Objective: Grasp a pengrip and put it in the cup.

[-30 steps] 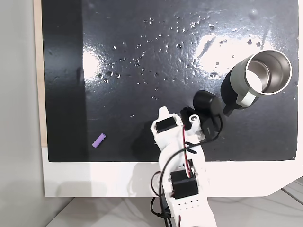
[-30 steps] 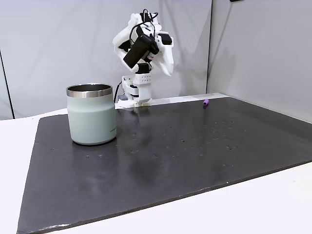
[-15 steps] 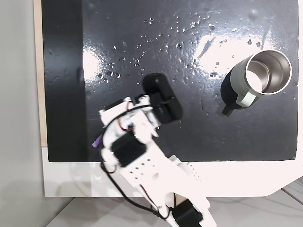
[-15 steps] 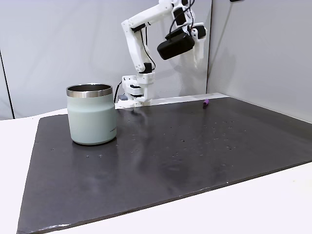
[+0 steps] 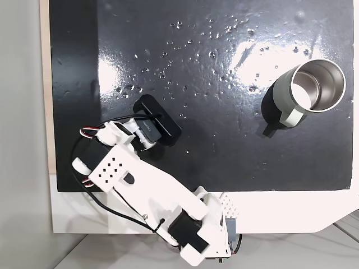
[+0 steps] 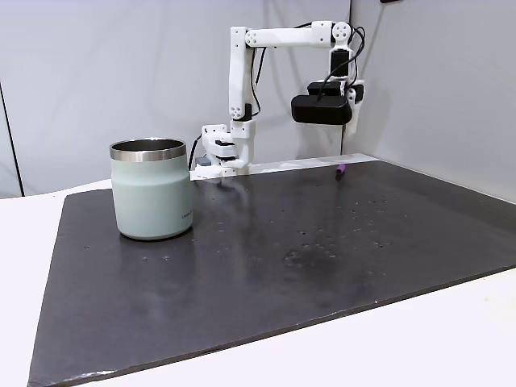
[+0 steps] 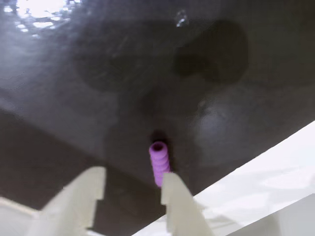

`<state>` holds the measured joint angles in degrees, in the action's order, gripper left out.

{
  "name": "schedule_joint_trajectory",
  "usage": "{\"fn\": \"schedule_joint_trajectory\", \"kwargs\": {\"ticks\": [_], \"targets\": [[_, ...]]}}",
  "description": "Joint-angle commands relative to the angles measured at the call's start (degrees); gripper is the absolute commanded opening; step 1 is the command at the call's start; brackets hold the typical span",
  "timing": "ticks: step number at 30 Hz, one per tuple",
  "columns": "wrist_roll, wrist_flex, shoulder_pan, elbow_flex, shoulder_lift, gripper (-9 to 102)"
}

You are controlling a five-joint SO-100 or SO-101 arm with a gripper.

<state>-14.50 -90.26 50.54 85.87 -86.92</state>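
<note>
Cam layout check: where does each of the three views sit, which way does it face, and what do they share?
A fixed view: overhead, looking straight down on the dark mat; white arm reaches from the bottom edge; cup at right.
A fixed view: low, at table height, facing the arm's base across the mat; cup at left, pengrip far right.
Wrist view: on the arm, looking down; tool open above the pengrip.
Shared: cup in both fixed views.

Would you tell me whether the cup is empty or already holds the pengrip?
Empty: the cup shows only bare steel inside, and the pengrip lies on the mat.
</note>
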Motion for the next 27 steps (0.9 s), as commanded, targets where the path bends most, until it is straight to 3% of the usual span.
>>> {"fn": "schedule_joint_trajectory", "kwargs": {"ticks": [1, 27], "targets": [[-1.05, -0.88, 2.55, -3.34, 1.85, 20], [1.67, 6.15, 15.47, -6.94, 20.48, 25]]}}
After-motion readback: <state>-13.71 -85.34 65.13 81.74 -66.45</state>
